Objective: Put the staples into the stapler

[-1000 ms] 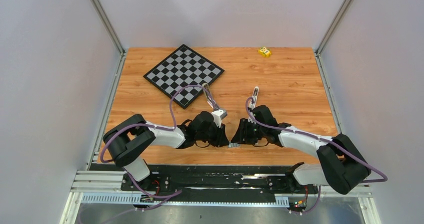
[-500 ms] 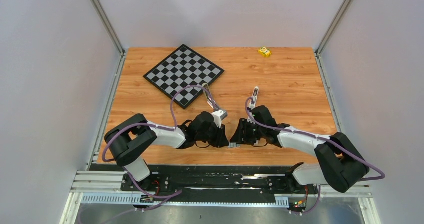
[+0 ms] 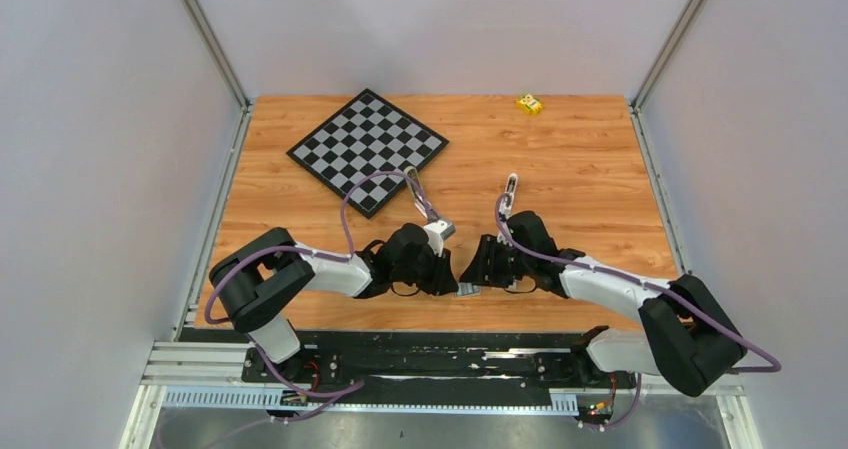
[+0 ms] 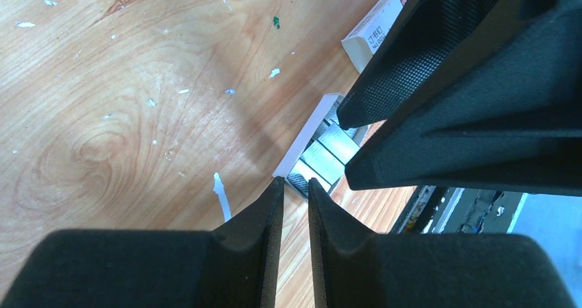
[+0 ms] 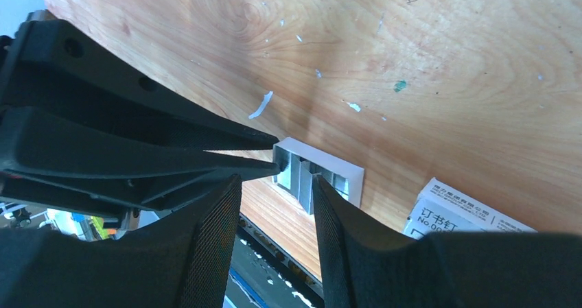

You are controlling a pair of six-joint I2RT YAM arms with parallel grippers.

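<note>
The staples (image 4: 331,152) are grey strips lying in a small white tray (image 4: 307,138) at the table's front edge, between both grippers (image 3: 467,290). My left gripper (image 4: 295,184) has its tips at the tray's near end, a thin gap between them and nothing held. My right gripper (image 5: 276,179) is open, with its tips over the tray (image 5: 353,173) and a staple strip (image 5: 303,179) beside its right finger. The left fingers (image 5: 206,150) touch the tray's corner in the right wrist view. The stapler is not in view.
A small white labelled box (image 4: 374,30) lies just beyond the tray and also shows in the right wrist view (image 5: 453,215). A chessboard (image 3: 367,149) lies at the back left. A yellow block (image 3: 529,104) sits at the back edge. The table's front edge and the rail are right beside the tray.
The right arm's elbow has shifted slightly to the right. Both grippers stay at the tray.
</note>
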